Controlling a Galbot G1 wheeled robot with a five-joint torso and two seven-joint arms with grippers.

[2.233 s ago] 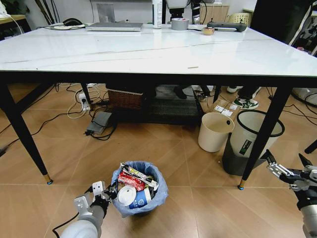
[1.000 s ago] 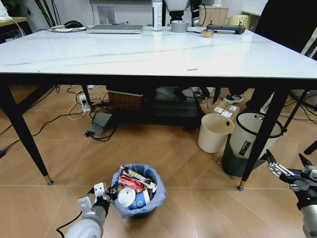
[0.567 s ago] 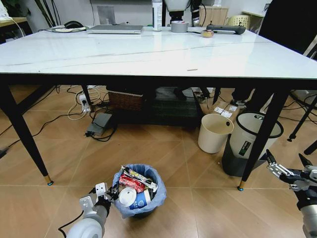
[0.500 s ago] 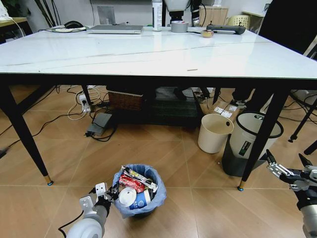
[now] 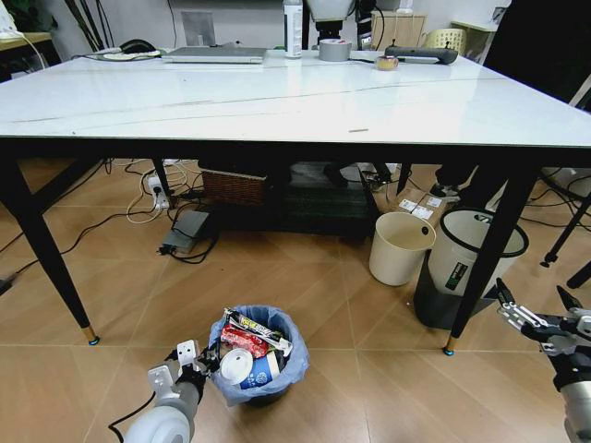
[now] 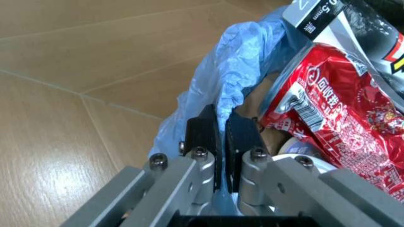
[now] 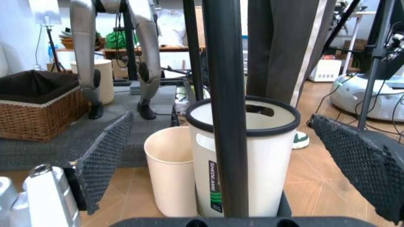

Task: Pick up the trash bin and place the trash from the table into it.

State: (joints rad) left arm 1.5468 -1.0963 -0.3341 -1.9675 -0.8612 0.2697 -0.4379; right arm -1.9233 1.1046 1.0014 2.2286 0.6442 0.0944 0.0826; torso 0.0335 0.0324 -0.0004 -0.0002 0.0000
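Observation:
The trash bin (image 5: 266, 377), small and dark with a light-blue bag, stands on the floor in front of the table (image 5: 277, 97). It holds the trash (image 5: 247, 346): a red snack wrapper, a white-and-blue cup, a white lid and a black-and-yellow wrapper. My left gripper (image 5: 191, 363) sits at the bin's left rim, shut on the blue bag edge (image 6: 240, 90); the left wrist view shows both pads (image 6: 203, 135) pinching the plastic next to the red wrapper (image 6: 334, 132). My right gripper (image 5: 534, 314) hangs open by the table's front right leg (image 5: 488, 254).
A cream bin (image 5: 401, 245) and a taller grey-white bin with black rim (image 5: 466, 263) stand under the table at right. Cables, a power strip and a wicker basket (image 5: 233, 183) lie beneath. On the far tabletop sit a laptop (image 5: 214, 55) and a tape roll (image 5: 334, 48).
The picture has shifted a little since the earliest frame. The left gripper stays on the bin's rim, and the right arm has not moved.

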